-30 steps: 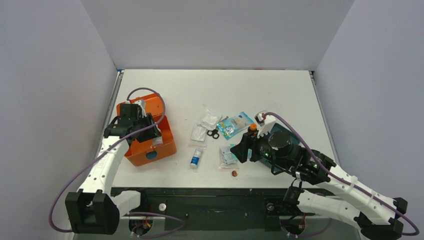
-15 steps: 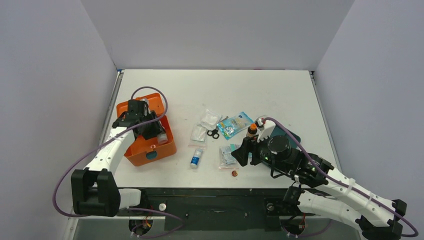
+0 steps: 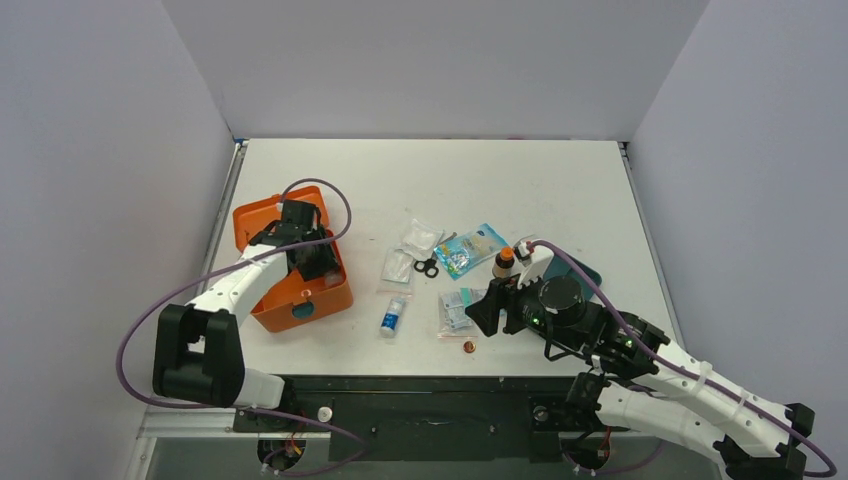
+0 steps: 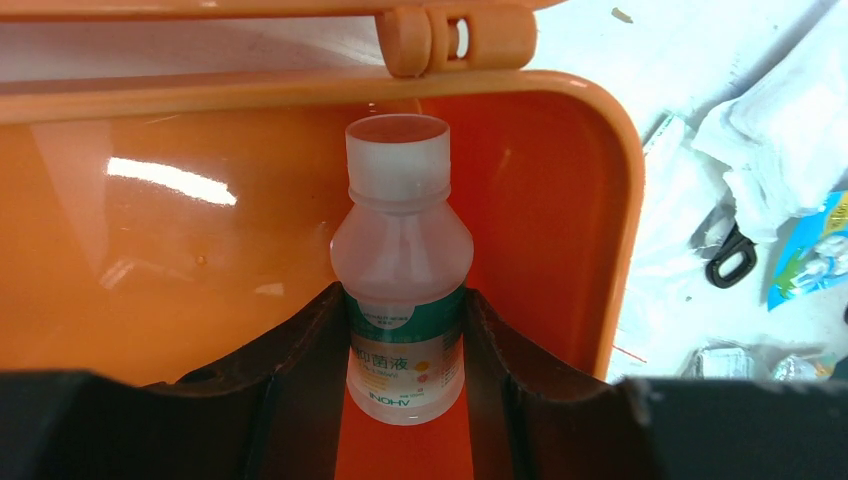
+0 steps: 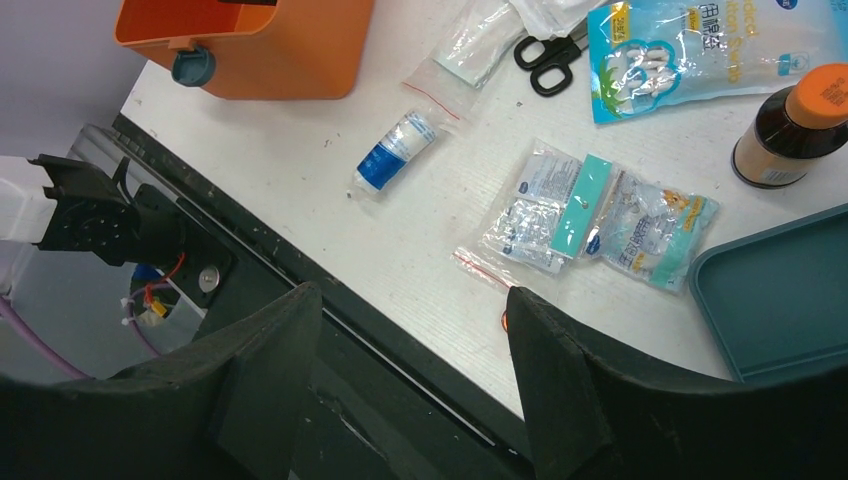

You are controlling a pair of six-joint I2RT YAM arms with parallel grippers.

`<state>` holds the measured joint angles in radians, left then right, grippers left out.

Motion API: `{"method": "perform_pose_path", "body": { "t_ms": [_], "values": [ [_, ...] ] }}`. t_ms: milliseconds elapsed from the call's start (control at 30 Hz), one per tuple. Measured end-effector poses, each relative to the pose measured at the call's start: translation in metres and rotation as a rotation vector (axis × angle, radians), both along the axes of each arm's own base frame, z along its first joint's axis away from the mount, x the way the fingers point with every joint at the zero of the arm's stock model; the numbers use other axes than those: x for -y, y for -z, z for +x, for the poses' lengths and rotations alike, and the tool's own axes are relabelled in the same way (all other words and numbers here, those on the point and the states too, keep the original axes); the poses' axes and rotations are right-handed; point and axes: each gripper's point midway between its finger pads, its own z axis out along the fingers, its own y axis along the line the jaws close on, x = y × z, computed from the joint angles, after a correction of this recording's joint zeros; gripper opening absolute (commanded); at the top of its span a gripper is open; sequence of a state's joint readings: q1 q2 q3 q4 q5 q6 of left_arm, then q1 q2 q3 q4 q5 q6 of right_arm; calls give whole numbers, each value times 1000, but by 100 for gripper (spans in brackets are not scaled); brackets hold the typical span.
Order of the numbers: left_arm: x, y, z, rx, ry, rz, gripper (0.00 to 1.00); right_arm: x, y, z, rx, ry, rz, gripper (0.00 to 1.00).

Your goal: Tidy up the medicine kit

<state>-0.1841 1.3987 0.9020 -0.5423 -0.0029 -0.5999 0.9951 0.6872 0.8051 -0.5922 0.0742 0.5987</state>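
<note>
The medicine kit (image 3: 325, 298) is an orange box at the table's left, its lid (image 3: 258, 215) open behind it and a teal latch on its front. My left gripper (image 3: 312, 262) reaches inside the box. In the left wrist view the left gripper (image 4: 405, 300) is shut on a white bottle (image 4: 400, 230) with a teal label, held just over the orange floor (image 4: 180, 280) near the hinge. My right gripper (image 3: 487, 306) is open and empty. In its own view it (image 5: 415, 300) hovers over the table's front edge, near the plastic packets (image 5: 590, 215).
Loose items lie mid-table: a blue-white tube (image 3: 392, 316), scissors (image 3: 427, 266), clear bags (image 3: 398, 265), a blue swab packet (image 3: 468, 250), a brown bottle with an orange cap (image 3: 503, 262) and plastic packets (image 3: 457, 310). A teal tray (image 3: 585, 272) sits under the right arm.
My left gripper has moved right and a little farther along the box with the bottle in it. My right arm has drawn slightly back toward the front edge.
</note>
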Motion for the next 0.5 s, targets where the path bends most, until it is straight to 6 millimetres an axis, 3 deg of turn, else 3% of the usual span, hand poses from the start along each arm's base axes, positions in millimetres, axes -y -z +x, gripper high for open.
{"method": "perform_pose_path", "body": {
  "t_ms": [100,500],
  "values": [
    [1,6,0,-13,-4,20,1,0,-1,0,2,0,3,64],
    [0,16,0,-38,-15,42,30,1,0,-1,-6,5,10,64]
  ]
}}
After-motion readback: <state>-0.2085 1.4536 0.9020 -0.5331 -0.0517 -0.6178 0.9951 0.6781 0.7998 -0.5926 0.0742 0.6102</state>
